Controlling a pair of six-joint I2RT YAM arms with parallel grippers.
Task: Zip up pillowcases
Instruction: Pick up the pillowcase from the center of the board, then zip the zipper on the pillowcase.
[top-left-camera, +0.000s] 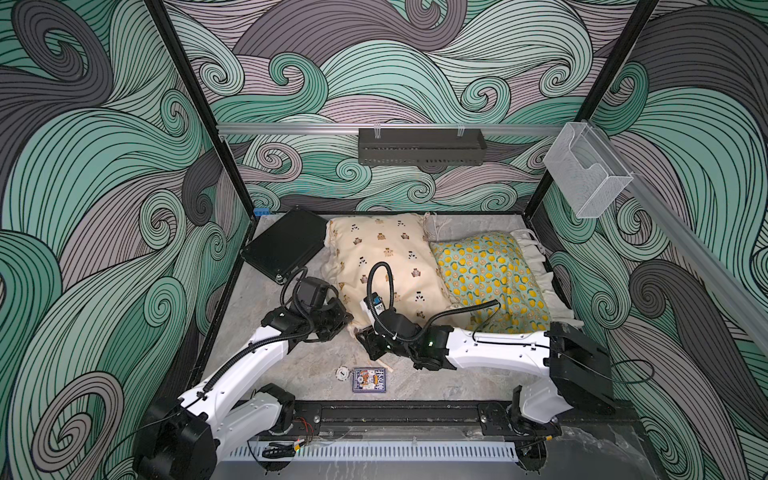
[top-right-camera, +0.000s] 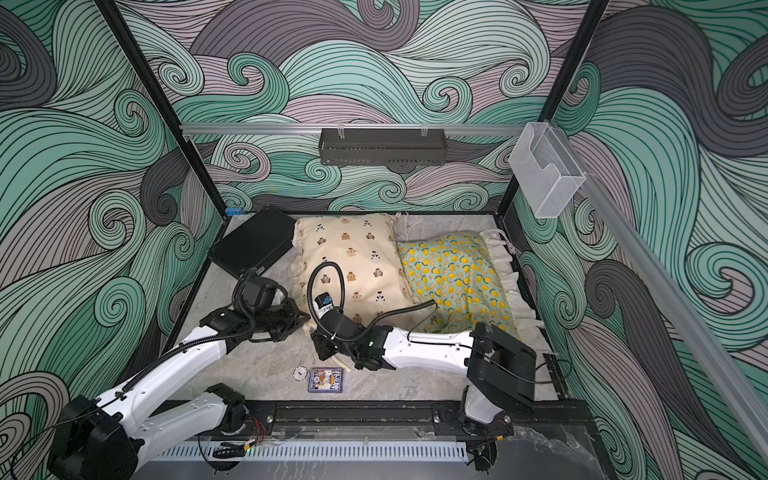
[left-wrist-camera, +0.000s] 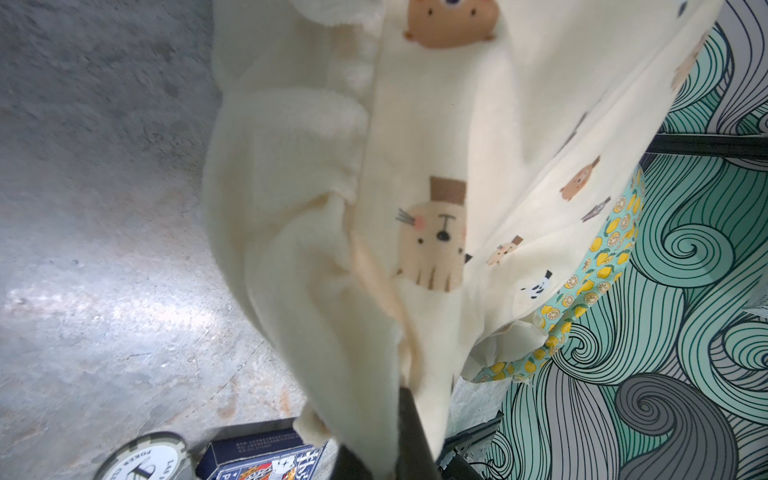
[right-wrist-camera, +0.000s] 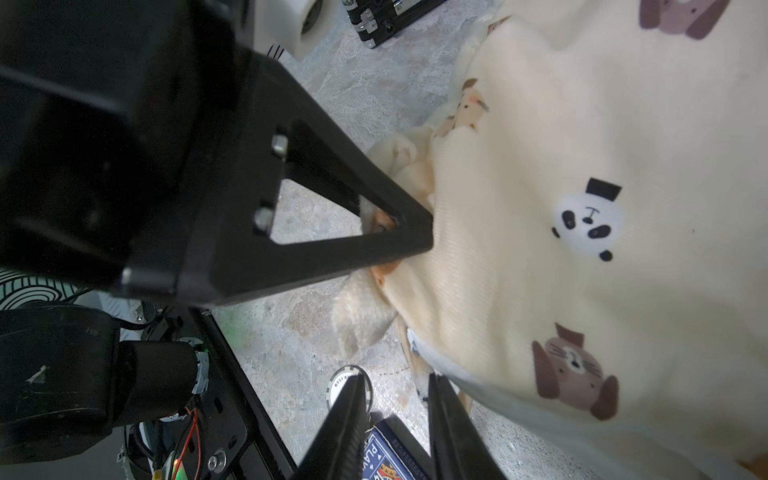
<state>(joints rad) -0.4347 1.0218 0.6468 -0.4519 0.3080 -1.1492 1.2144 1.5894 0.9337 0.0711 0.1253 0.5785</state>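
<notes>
The cream pillowcase (top-left-camera: 386, 257) (top-right-camera: 353, 257) with bear and panda prints lies mid-table. Against its right side rests the mint lemon pillowcase (top-left-camera: 490, 274) (top-right-camera: 453, 274). My left gripper (top-left-camera: 348, 322) (left-wrist-camera: 382, 449) is shut on the cream case's near corner, pinching ruffle and fabric (left-wrist-camera: 457, 124). A tan strip (left-wrist-camera: 374, 282) runs along that seam. The right wrist view shows the left gripper's black fingertip (right-wrist-camera: 415, 237) clamped on the cloth (right-wrist-camera: 582, 145). My right gripper (top-left-camera: 374, 349) (right-wrist-camera: 397, 399) hangs just beside that corner, jaws apart.
A flat black case (top-left-camera: 286, 245) lies at the back left. A poker chip (top-left-camera: 341, 373) (right-wrist-camera: 340, 382) and a blue card box (top-left-camera: 368, 380) (left-wrist-camera: 257, 461) sit on the grey table near the front. A black tray (top-left-camera: 422, 145) and a clear holder (top-left-camera: 586, 170) hang on the walls.
</notes>
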